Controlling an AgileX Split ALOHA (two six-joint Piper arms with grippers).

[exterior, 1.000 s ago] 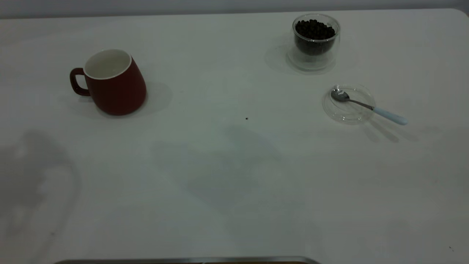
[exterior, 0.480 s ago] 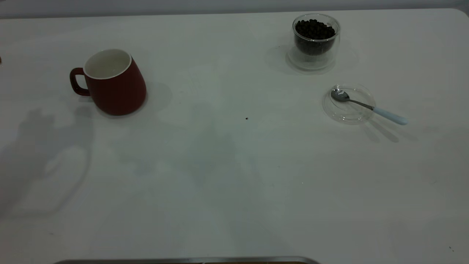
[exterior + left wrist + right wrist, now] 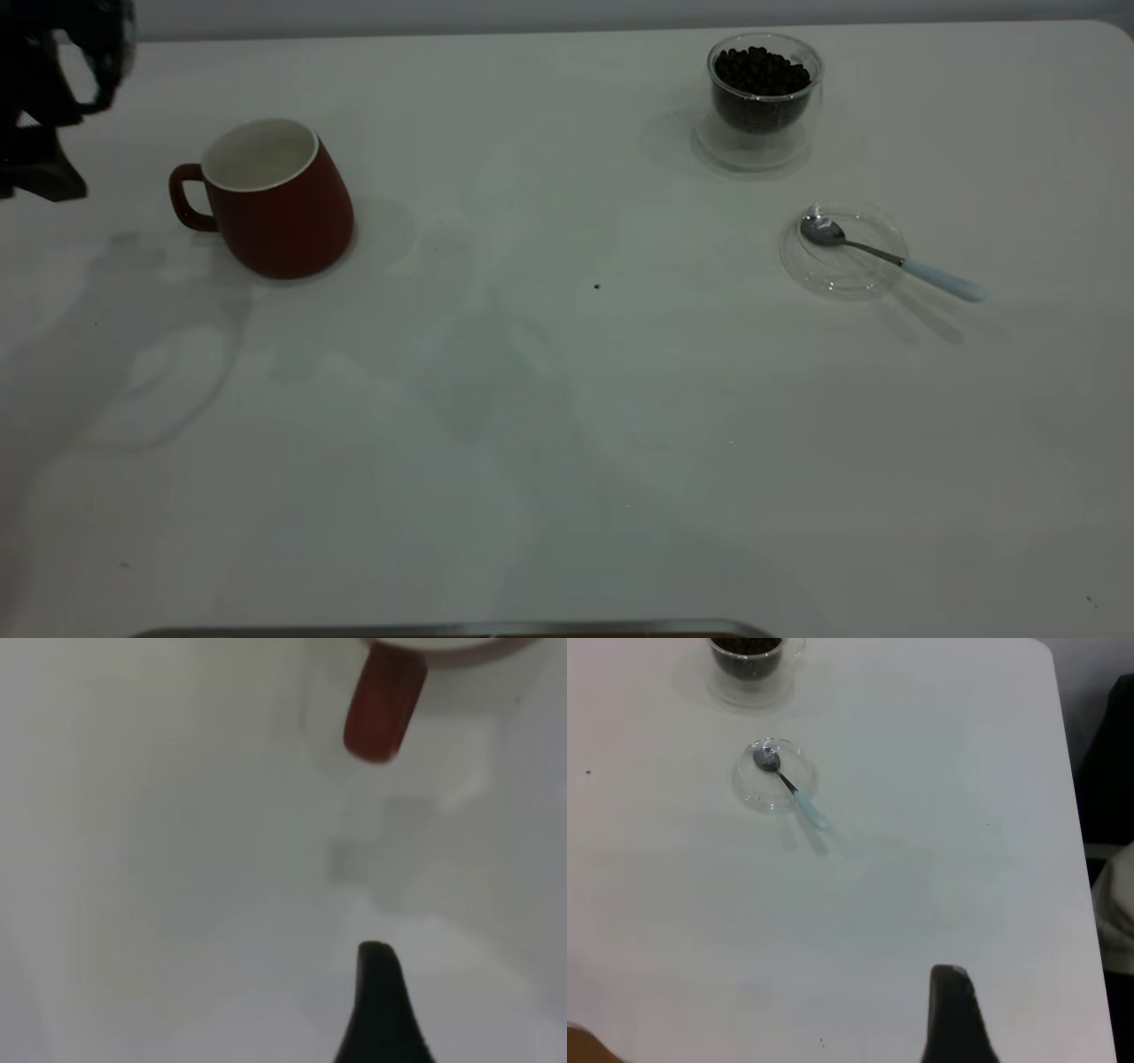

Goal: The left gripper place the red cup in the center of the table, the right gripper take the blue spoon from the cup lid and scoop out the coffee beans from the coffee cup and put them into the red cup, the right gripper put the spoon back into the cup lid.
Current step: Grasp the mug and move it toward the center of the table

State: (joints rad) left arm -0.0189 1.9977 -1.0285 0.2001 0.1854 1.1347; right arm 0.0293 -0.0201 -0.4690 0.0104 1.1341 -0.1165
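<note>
The red cup (image 3: 270, 202) stands upright at the table's left, its white inside empty and its handle (image 3: 383, 704) turned toward my left gripper (image 3: 40, 142). That gripper hovers to the left of the cup, apart from it. The coffee cup (image 3: 762, 97), a clear glass full of dark coffee beans (image 3: 760, 71), stands at the far right. The clear cup lid (image 3: 842, 252) lies flat in front of it. The blue-handled spoon (image 3: 890, 259) rests bowl-down in the lid, its handle sticking out over the rim. My right gripper (image 3: 961, 997) hangs high above the table's right side, far from the spoon (image 3: 788, 787).
A tiny dark speck (image 3: 596, 286) lies near the table's (image 3: 567, 425) middle. A metal rim (image 3: 443, 630) runs along the near edge. Beyond the table's right edge in the right wrist view, dark objects (image 3: 1107, 771) stand.
My left arm has come into the exterior view at the upper left, and its shadow has slid toward the red cup. Cup, glass, lid and spoon have not moved.
</note>
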